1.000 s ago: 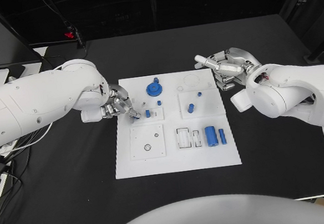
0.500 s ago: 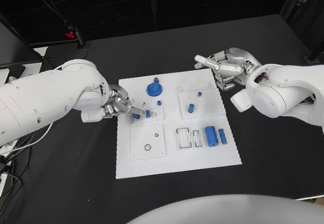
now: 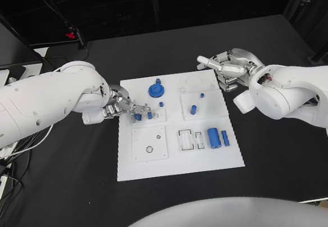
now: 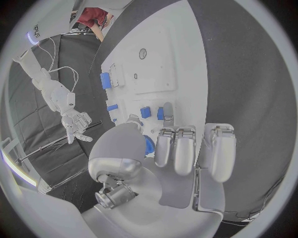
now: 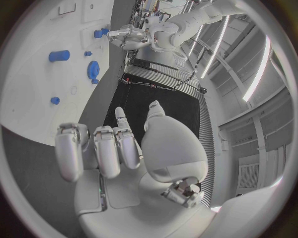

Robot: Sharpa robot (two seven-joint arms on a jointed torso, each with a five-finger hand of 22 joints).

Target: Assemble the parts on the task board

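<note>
Now, left hand: the left hand (image 3: 119, 109) sits at the task board's (image 3: 179, 165) left edge, fingertips down by a small blue peg (image 3: 138, 117). It is not pinched: the thumb and index finger are spread apart.
Key relation: a second blue peg (image 3: 149, 115) stands just beside the first, on the side away from the hand, on a small raised white block (image 3: 154, 114). My read is that any coming move goes inward over the board, away from the left arm.
Long axis: both pegs appear upright.
Nearer arm: the left, clearly.
Right hand: the right hand (image 3: 228, 70) hovers off the board's far right corner, fingers loosely curled, holding nothing.
Other parts: a blue gear (image 3: 156, 88) lies toward the far end of the board, and a large blue cylinder (image 3: 213, 137) lies toward the near right, well apart from the left hand.
Surface: white board flat on the black table (image 3: 67, 183).
Room: dark frames and curtain behind the table.
</note>
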